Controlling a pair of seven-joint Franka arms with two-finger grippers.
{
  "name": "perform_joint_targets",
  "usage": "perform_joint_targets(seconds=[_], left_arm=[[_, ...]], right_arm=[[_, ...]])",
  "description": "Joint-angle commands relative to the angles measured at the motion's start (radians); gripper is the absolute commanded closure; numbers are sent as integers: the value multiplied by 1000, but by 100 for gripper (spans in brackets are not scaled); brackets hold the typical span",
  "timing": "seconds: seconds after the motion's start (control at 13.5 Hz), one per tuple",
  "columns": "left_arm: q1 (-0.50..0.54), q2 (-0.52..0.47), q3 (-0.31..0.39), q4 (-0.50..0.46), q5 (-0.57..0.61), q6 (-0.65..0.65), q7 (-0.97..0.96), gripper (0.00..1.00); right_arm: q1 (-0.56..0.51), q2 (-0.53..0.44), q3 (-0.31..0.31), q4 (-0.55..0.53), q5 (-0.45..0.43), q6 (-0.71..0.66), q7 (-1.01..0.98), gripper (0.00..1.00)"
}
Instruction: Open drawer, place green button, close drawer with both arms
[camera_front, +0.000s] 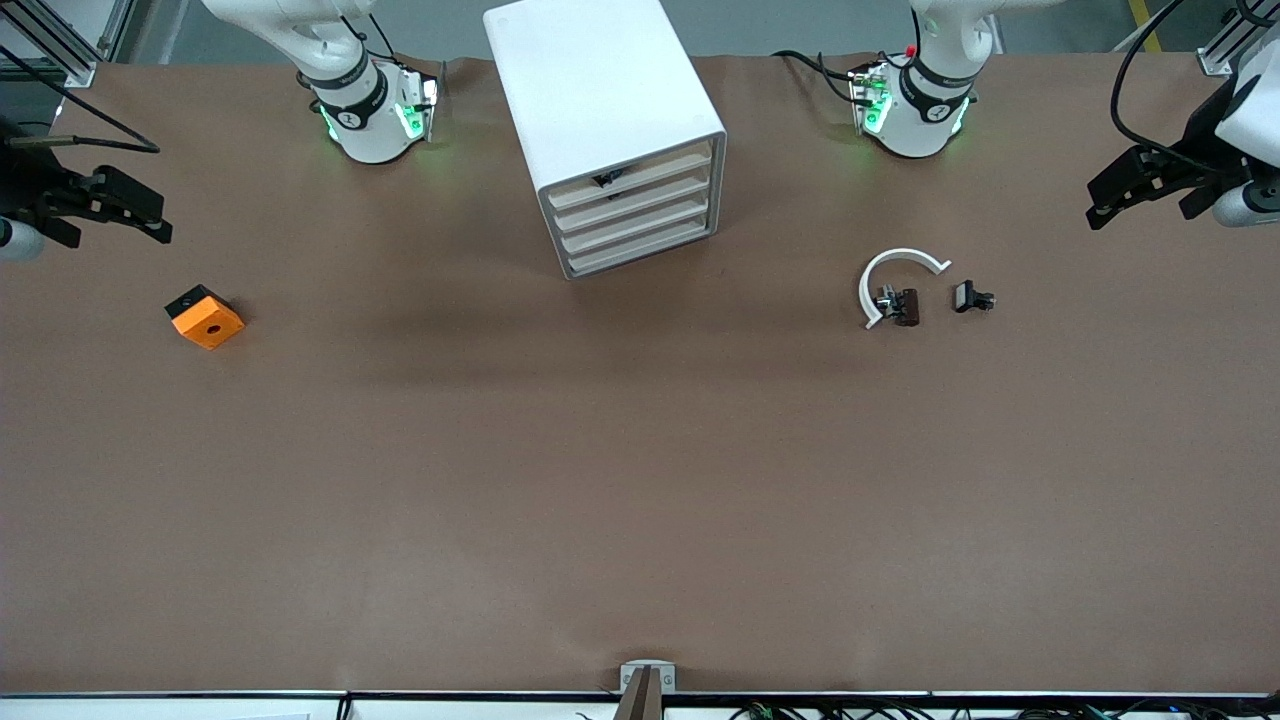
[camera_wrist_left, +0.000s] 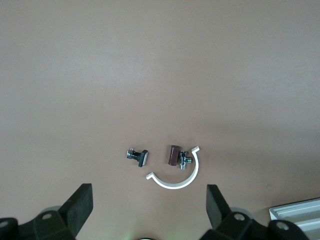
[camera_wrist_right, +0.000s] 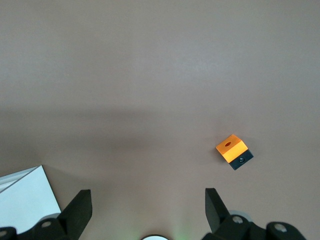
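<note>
Both end effectors wait with fingers spread: left end effector (camera_front: 1105, 205) and right end effector (camera_front: 150, 222), each over its own table (camera_front: 640, 480) end. All four drawers (camera_front: 632, 207) of the cabinet (camera_front: 600, 90) look shut. Button (camera_front: 973, 297) lies beside white-banded clip (camera_front: 897, 290); orange cube (camera_front: 204, 316) sits near the right arm's end.

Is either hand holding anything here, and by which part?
Nothing is held. The left hand and the right hand are both open and empty, up over bare table.
</note>
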Motion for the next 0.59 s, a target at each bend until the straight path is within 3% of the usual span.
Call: perform_joint_targets(seconds=[0.0,0.52], left_arm=[[-13,-8,11,-12,-9,14,30,0],[-15,-5,12,1,-8,9,22,0]], right_arm=[[3,-3,1,11,-21,6,-9,0],[3,-3,1,11,-31,5,-9,0]])
